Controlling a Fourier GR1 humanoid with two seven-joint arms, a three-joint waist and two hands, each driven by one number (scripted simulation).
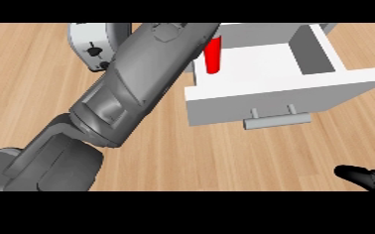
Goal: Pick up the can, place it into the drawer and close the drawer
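The red can (213, 54) is standing upright inside the open drawer (293, 91), just beside the left forearm (139, 74) (its hand is lying out of sight, so I cannot tell its grip). The right hand (357, 175) is resting nearer the handle (278, 120).

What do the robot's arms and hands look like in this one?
The left forearm is a thick grey shell of smooth, flat-sided panels, with a ringed joint joining it to a darker grey segment. No cables or markings show. Only a bit of the right hand shows, black, at the lower right edge.
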